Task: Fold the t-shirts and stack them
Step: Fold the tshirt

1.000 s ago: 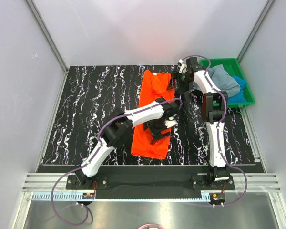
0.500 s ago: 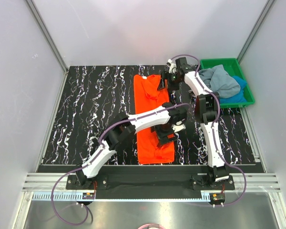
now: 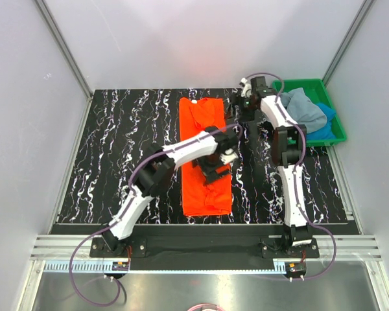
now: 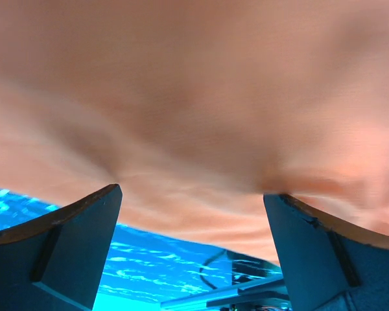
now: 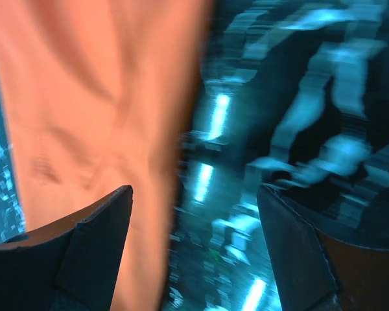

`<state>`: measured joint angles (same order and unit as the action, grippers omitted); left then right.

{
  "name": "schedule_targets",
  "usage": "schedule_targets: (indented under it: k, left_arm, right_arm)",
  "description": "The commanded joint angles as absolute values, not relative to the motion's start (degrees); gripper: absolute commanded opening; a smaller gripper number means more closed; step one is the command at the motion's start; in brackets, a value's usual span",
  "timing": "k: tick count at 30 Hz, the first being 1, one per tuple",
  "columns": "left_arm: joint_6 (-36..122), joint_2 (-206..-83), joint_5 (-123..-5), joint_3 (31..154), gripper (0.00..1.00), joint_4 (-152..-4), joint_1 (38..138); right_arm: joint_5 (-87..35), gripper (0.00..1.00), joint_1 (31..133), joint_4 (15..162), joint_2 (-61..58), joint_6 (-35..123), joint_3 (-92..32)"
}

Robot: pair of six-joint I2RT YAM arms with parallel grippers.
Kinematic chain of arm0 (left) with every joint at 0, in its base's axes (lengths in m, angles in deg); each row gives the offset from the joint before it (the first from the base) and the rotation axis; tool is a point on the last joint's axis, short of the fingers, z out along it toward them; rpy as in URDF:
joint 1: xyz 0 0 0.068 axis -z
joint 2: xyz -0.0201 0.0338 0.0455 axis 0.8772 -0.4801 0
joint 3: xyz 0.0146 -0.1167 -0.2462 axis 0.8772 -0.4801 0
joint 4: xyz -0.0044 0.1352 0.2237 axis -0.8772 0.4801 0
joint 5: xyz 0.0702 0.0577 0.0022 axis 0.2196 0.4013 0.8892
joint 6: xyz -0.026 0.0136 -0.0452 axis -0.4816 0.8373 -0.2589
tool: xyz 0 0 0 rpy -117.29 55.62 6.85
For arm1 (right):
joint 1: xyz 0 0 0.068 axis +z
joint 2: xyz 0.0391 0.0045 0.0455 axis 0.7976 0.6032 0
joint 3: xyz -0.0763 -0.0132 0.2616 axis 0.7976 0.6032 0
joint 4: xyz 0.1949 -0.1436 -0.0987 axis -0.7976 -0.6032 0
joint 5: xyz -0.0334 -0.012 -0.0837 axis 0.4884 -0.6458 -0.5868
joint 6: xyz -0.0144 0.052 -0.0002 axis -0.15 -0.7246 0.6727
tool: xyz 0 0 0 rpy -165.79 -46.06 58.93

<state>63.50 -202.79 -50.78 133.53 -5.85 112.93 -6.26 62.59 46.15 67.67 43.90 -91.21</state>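
Observation:
The orange t-shirt [image 3: 204,194] lies folded into a long narrow strip down the middle of the black marbled table [image 3: 123,155]. My left gripper [image 3: 215,170] is open, low over the strip's middle; orange cloth [image 4: 194,97] fills the left wrist view, with nothing between the fingers [image 4: 78,240]. My right gripper [image 3: 238,115] is open beside the strip's far right edge. In the right wrist view, the shirt's edge [image 5: 84,97] lies to the left and bare table shows between the jaws. The grey-blue shirt [image 3: 305,109] and the bright blue shirt [image 3: 325,127] lie crumpled in the tray.
The green plastic tray [image 3: 298,81] stands at the table's far right corner. White walls with metal corner posts enclose the table on three sides. Both arm bases sit on the rail at the near edge.
The orange strip has been straightened and its far end now lies flat. My right gripper is still open. My left gripper has moved further up the strip.

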Motion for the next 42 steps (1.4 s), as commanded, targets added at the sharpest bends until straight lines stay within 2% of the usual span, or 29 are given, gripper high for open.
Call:
schedule_targets:
  k: [1,11,20,24,35,38,42]
  left_arm:
    - [64.2,-199.1,-48.3,132.1,0.99,-7.0,107.1]
    - [65.0,-204.2,-48.1,138.7,0.99,-7.0,104.8]
    - [63.9,-209.4,-49.4,142.8,0.99,-7.2,104.4]
    - [63.7,-211.5,-49.6,144.6,0.99,-7.4,103.7]
    - [64.8,-213.2,-47.6,150.0,0.99,-8.3,101.7]
    - [63.9,-206.7,-46.2,146.7,0.99,-9.0,101.7]
    - [63.0,-187.8,-45.7,135.7,0.99,-11.4,101.3]
  right_arm:
    - [-10.2,0.85,58.4,46.2,61.5,44.6,-89.4]
    - [-8.9,0.86,55.5,45.4,55.7,45.6,-84.7]
    - [-3.7,0.86,55.5,43.2,47.5,46.1,-76.5]
    - [2.4,0.85,55.5,42.9,44.4,45.7,-74.2]
    - [2.7,0.84,55.5,44.5,33.8,47.4,-56.1]
    - [1.9,0.83,55.5,46.1,28.0,46.6,-47.1]
    - [3.9,0.82,55.5,52.5,12.8,43.0,-31.4]
